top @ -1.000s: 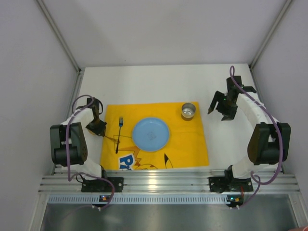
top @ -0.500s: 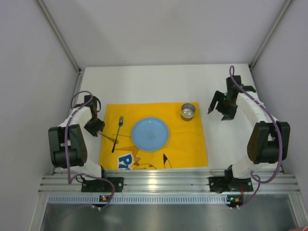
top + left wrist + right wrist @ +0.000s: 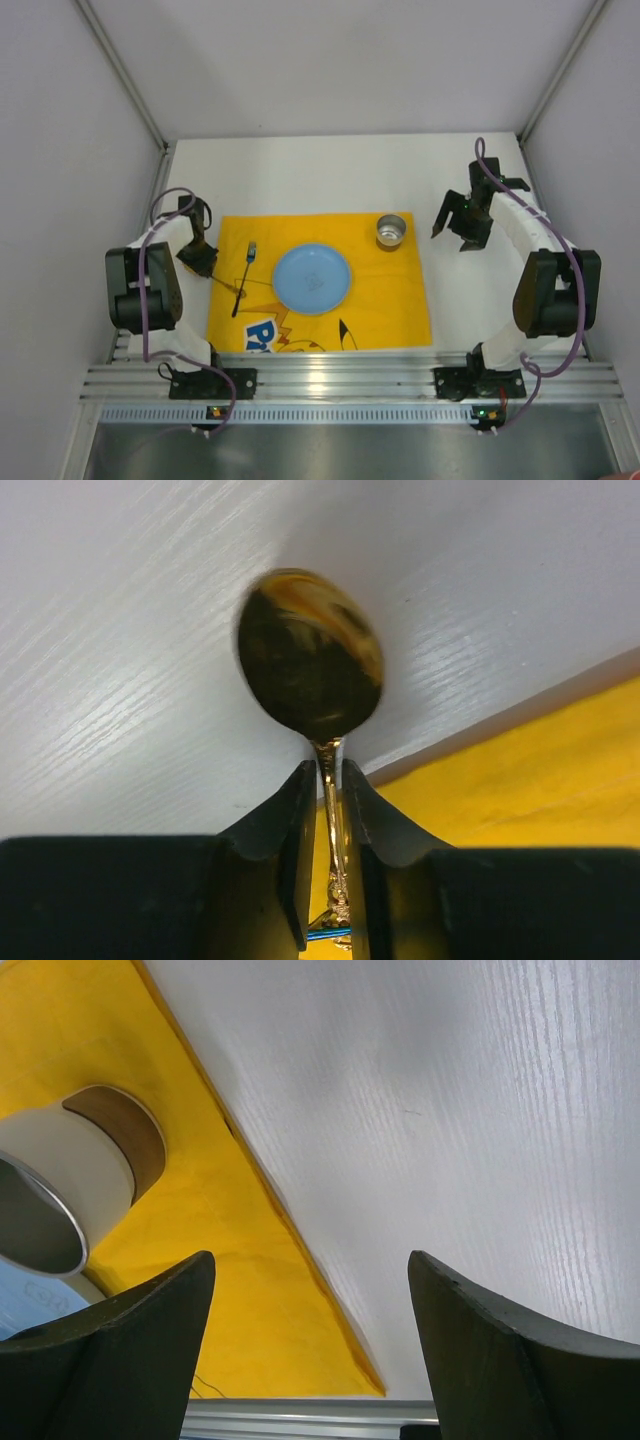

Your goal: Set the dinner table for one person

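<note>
The white dinner table [image 3: 320, 175] carries a yellow printed mat [image 3: 385, 300]. On the mat are a blue plate [image 3: 313, 279], a dark fork with a blue tip [image 3: 243, 281] left of the plate, and a metal cup [image 3: 391, 230] at the far right corner. My left gripper [image 3: 200, 258] is at the mat's left edge, shut on the thin handle of a gold spoon [image 3: 312, 670]. The spoon's bowl sticks out over the bare table [image 3: 150, 630]. My right gripper [image 3: 452, 222] is open and empty, just right of the cup [image 3: 60, 1200].
Grey walls close in the table on the left, the back and the right. An aluminium rail [image 3: 340, 380] with both arm bases runs along the near edge. The mat's right edge [image 3: 270, 1210] lies left of the right gripper [image 3: 310, 1260].
My left gripper has shifted a little left and away with the spoon. The fork's near end has swung slightly left. The right arm has barely moved.
</note>
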Controlling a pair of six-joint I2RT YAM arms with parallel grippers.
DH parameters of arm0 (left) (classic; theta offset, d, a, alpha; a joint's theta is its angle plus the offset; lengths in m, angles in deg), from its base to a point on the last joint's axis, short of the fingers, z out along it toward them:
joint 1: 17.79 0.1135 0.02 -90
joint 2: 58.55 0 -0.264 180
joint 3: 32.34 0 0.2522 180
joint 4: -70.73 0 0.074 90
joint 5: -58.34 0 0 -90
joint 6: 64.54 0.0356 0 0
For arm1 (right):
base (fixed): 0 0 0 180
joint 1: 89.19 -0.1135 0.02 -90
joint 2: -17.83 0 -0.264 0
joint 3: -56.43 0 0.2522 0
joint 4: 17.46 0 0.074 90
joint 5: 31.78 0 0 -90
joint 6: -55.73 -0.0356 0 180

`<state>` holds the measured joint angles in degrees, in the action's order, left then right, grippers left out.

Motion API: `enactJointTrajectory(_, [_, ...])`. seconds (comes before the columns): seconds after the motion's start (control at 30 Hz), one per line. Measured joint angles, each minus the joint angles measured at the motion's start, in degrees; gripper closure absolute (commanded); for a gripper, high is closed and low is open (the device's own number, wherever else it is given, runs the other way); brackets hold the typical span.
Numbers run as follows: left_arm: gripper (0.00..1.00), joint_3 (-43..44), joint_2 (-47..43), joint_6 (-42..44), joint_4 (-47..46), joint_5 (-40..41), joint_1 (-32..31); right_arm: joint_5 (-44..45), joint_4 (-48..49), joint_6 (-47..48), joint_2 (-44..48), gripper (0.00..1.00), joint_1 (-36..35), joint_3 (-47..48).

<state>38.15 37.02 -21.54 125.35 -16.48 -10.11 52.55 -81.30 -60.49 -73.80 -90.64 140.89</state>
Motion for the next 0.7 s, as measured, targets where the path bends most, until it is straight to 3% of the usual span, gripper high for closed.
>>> enactJointTrajectory(0.1, [1.00,1.0,1.0,-0.6,-0.1,-0.3,0.0,0.0,0.0,0.3,0.0,0.21,0.1,0.0])
enactJointTrajectory(0.33, [1.00,3.5,2.6,0.5,1.3,1.5,2.7,-0.2,0.0,0.7,0.0,0.22,0.1,0.0])
enactJointTrajectory(0.5, [1.00,8.5,3.0,4.3,4.4,9.5,6.2,-0.5,0.0,0.7,0.0,0.22,0.2,0.1])
enactJointTrajectory(0.7, [1.00,17.9,0.4,8.3,6.0,15.8,4.7,-1.0,0.2,0.7,0.0,0.22,0.2,0.7])
